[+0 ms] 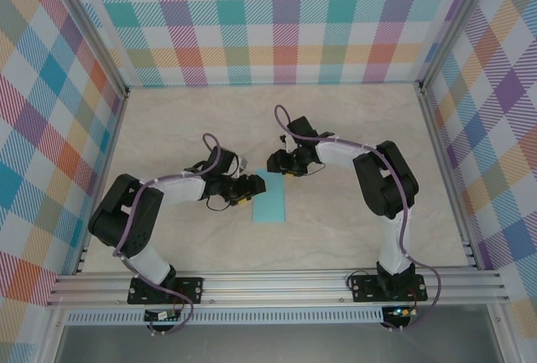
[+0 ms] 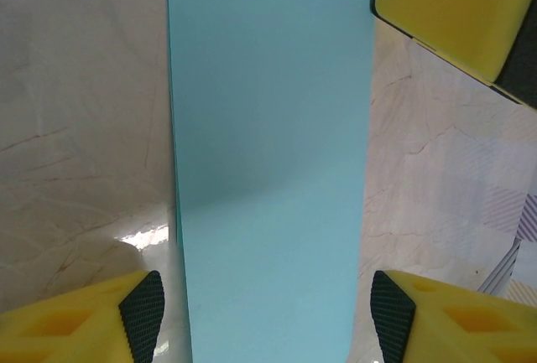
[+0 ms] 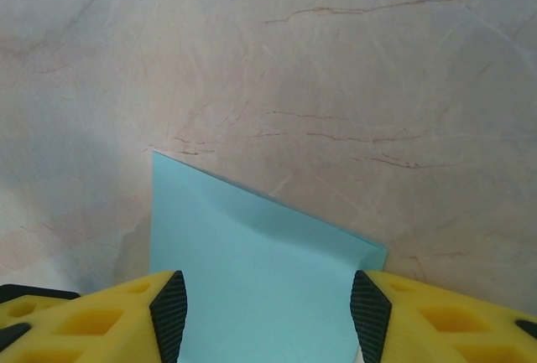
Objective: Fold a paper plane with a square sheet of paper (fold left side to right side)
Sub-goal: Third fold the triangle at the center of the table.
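Paper strip [image 1: 270, 201], long axis approx. near-far

No writing, label, brand, number or sign can be read anywhere; the turquoise paper [image 2: 268, 170] is blank on its visible face. The small boards [image 1: 161, 316] at the arm bases are too small for any marking to be made out.
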### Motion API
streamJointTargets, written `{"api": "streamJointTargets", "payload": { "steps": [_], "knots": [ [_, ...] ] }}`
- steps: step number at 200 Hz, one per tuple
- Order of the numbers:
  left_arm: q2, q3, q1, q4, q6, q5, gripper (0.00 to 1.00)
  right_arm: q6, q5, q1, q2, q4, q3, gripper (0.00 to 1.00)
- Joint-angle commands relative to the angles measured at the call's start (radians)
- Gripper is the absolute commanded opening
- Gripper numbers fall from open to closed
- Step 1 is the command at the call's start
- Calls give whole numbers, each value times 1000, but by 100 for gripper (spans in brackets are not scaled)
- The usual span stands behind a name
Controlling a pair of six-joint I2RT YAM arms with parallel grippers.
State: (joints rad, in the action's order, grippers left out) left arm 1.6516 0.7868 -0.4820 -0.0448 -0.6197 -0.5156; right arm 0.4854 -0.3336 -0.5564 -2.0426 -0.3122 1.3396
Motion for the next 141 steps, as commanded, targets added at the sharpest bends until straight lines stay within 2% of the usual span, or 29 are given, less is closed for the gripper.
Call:
{"api": "streamJointTargets", "payload": {
  "steps": [1,29,71,116,141],
  "knots": [
    [25,25,-10,8,3,-12,68,-31,19,-5,-37,-35,15,57],
    [38,27,-15,20,1,-27,67,-28,16,-6,-39,-30,12,57],
    [46,29,-23,30,-7,-34,52,-28,14,-6,-44,-27,12,57],
    [22,25,-23,-11,0,8,42,-34,24,-5,-42,-29,11,57],
    [16,20,-23,-14,0,9,31,-41,26,-5,-39,-23,12,58]
  ]
}}
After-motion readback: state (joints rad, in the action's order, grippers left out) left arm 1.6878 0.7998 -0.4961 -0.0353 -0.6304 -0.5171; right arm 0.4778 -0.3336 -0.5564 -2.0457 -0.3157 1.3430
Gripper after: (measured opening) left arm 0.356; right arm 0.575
